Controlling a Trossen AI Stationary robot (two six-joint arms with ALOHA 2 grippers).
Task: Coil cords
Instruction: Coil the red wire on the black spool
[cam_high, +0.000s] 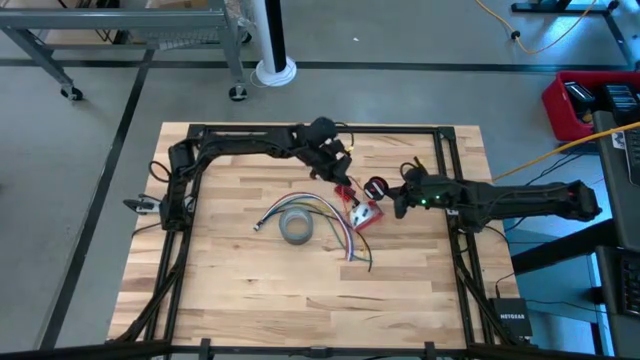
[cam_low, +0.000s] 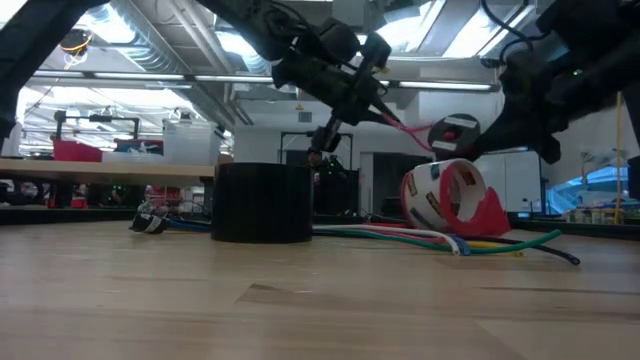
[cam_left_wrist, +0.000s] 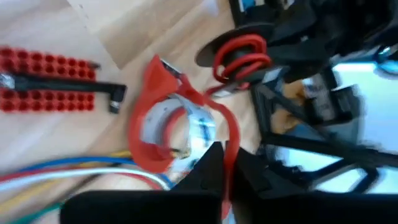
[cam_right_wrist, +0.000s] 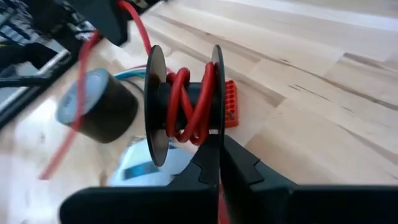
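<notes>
Red wire (cam_right_wrist: 186, 102) is partly wound on a black spool (cam_right_wrist: 183, 106), which the right gripper (cam_right_wrist: 217, 155) holds clamped by one rim, above the table (cam_high: 250, 290). From the spool the wire runs slack to the left gripper (cam_left_wrist: 227, 168), whose fingers pinch it, probably to guide each turn. Below them lies a tape dispenser (cam_low: 455, 200), farther away a grey tape roll (cam_high: 296, 227) beside loose coloured cables (cam_high: 325, 215).
</notes>
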